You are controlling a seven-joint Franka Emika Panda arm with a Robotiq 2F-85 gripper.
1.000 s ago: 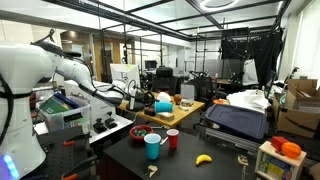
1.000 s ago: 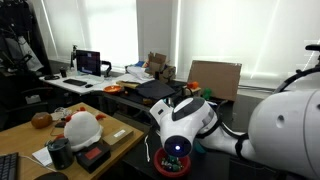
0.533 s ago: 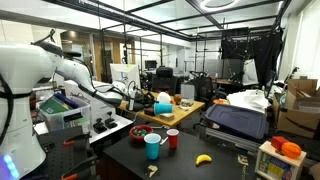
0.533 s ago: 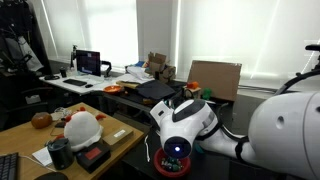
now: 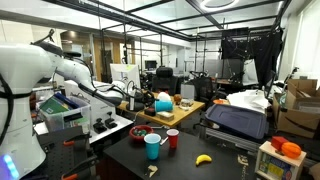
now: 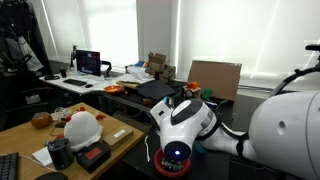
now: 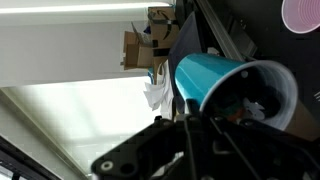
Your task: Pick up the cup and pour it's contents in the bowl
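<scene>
In an exterior view my gripper (image 5: pixel 152 101) is shut on the blue cup (image 5: pixel 163 101) and holds it tipped on its side above the table. The red bowl (image 5: pixel 143 132) sits below it and slightly to the left, with dark bits inside. In the wrist view the blue cup (image 7: pixel 215 82) lies sideways between my fingers (image 7: pixel 200 125). Its mouth faces right, and small coloured bits show inside it. In an exterior view (image 6: pixel 178 135) my own arm hides the cup, and much of the red bowl (image 6: pixel 163 169) shows beneath it.
A teal cup (image 5: pixel 153 146) and a small red cup (image 5: pixel 172 139) stand on the dark table in front of the bowl. A banana (image 5: pixel 203 158) lies to their right. A grey crate (image 5: pixel 238 120) and a wooden box with an orange (image 5: pixel 285 152) stand further right.
</scene>
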